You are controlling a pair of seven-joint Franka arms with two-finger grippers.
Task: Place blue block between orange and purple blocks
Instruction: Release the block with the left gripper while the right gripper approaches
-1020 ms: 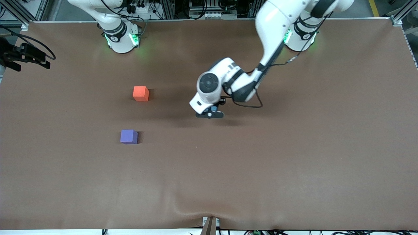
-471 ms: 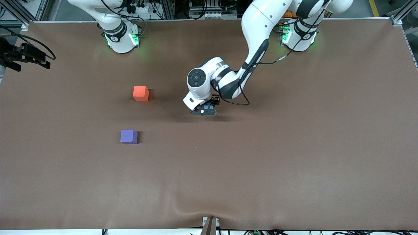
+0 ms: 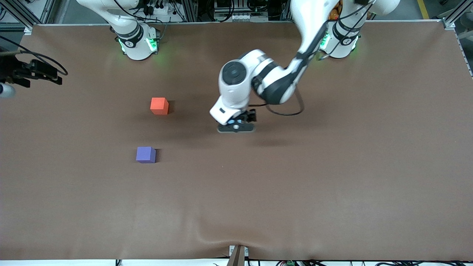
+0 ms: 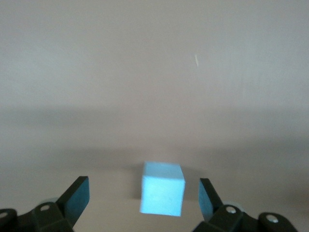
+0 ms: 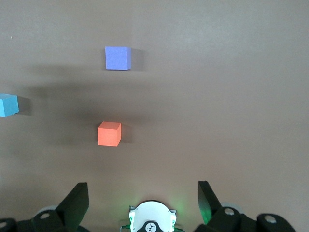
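Note:
The blue block (image 4: pixel 162 188) sits on the brown table below the wide-open fingers of my left gripper (image 4: pixel 143 197), and neither finger touches it. In the front view the left gripper (image 3: pixel 236 126) hangs well above the table's middle and hides all but a sliver of the blue block (image 3: pixel 232 121). The orange block (image 3: pixel 159 105) and the purple block (image 3: pixel 145 154) lie toward the right arm's end, the purple one nearer the camera. My right gripper (image 5: pixel 143 193) is open and empty, high above its own base, and is moving. The right wrist view shows the purple block (image 5: pixel 118 58), the orange block (image 5: pixel 109 134) and the blue block (image 5: pixel 8 105).
The brown table cover (image 3: pixel 295 184) is bare around the three blocks. A black device on cables (image 3: pixel 33 70) sticks in at the edge by the right arm's end. The right arm's base (image 3: pixel 136 42) and the left arm's base (image 3: pixel 340 40) stand along the table's back edge.
The left arm's wrist has swung and its hand shifted slightly toward the right arm's end and back, staying over the blue block. The orange and purple blocks have not moved.

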